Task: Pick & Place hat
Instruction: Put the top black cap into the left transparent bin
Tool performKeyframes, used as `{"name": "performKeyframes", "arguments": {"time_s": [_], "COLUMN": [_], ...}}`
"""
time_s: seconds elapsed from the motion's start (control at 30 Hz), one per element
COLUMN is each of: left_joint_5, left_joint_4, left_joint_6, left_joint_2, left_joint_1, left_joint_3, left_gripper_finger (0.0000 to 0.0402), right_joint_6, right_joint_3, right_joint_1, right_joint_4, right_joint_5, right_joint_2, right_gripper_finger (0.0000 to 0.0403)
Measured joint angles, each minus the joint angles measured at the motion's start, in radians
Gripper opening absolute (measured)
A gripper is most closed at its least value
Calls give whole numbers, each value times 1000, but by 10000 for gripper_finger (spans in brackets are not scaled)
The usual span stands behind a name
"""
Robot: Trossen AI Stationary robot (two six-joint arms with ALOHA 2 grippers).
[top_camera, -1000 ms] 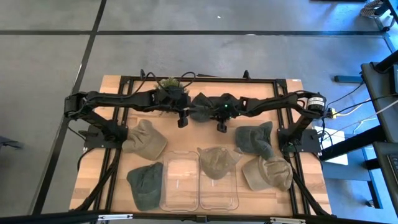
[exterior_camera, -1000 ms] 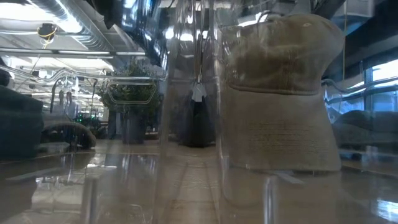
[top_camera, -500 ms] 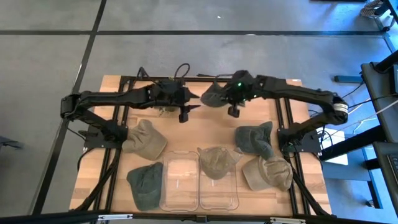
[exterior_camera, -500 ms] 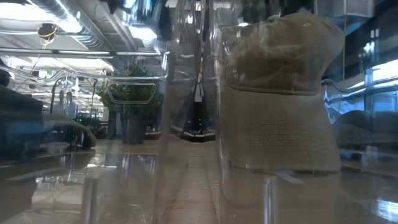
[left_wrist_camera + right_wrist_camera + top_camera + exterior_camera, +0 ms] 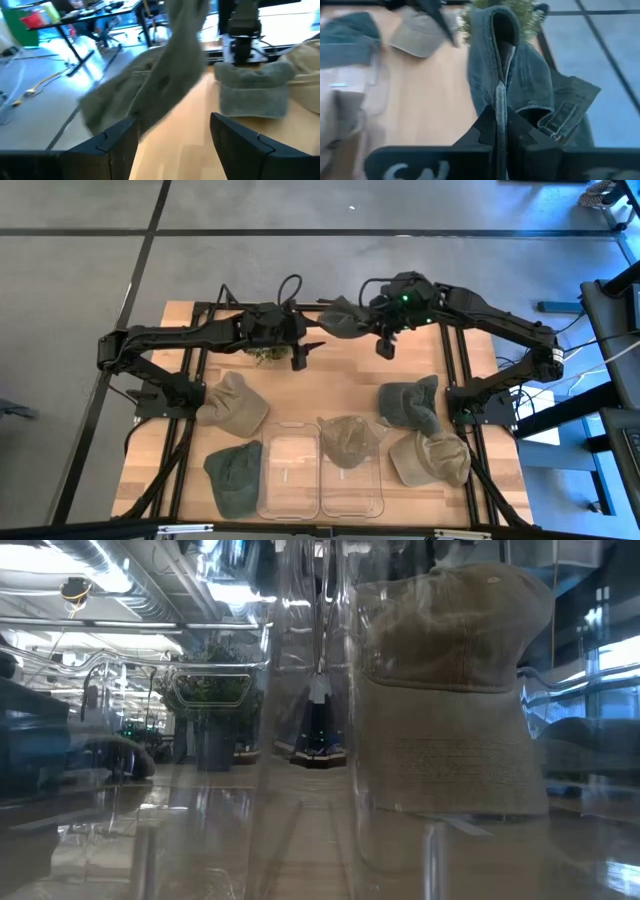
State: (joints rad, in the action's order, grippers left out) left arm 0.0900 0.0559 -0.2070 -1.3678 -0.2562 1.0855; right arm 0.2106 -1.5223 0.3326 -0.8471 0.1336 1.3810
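Observation:
A dark grey-green hat [image 5: 340, 315] hangs above the table's far middle, and my right gripper [image 5: 383, 345] is shut on it. The right wrist view shows the hat's crown [image 5: 515, 60] and back strap [image 5: 560, 120]. Just to the left of the hat, my left gripper [image 5: 305, 355] is open; the hat [image 5: 165, 75] swings in front of its fingers, apart from them. An olive hat [image 5: 348, 438] lies in the right one of two clear bins [image 5: 352, 492]. My right gripper pinches a folded edge of the hat's rim [image 5: 498, 92] between its two shut fingers. The fingers slant down from the table's right side. The hat hangs beyond and below them, slack and lifted clear of the table.
Several more hats lie on the table: tan [image 5: 235, 402] and dark green [image 5: 235, 475] on the left, grey-green [image 5: 410, 405] and tan [image 5: 430, 458] on the right. A green tuft [image 5: 266, 354] lies under my left arm. The left bin [image 5: 290, 470] holds nothing.
My right gripper has risen with the hat and carried it toward the table's far edge; the hat is now lifted clear and hangs from it. My left gripper has opened wider and risen a little.

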Motion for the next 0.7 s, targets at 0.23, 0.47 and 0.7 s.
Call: {"name": "performKeyframes", "arguments": {"time_s": [0.23, 0.47, 0.7], "left_joint_5": [16, 16, -57], "left_joint_4": [0, 0, 1], "left_joint_6": [-4, -5, -5], "left_joint_2": [0, 0, 1], "left_joint_1": [0, 0, 0], "left_joint_3": [0, 0, -1], "left_gripper_finger": [237, 233, 230], "right_joint_6": [-24, -27, -22], "right_joint_3": [3, 3, 3], "right_joint_1": [-1, -1, -1], "right_joint_4": [-13, -33, 17], "right_joint_5": [48, 62, 62], "right_joint_2": [-1, -1, -1], "right_gripper_finger": [15, 15, 15]}}
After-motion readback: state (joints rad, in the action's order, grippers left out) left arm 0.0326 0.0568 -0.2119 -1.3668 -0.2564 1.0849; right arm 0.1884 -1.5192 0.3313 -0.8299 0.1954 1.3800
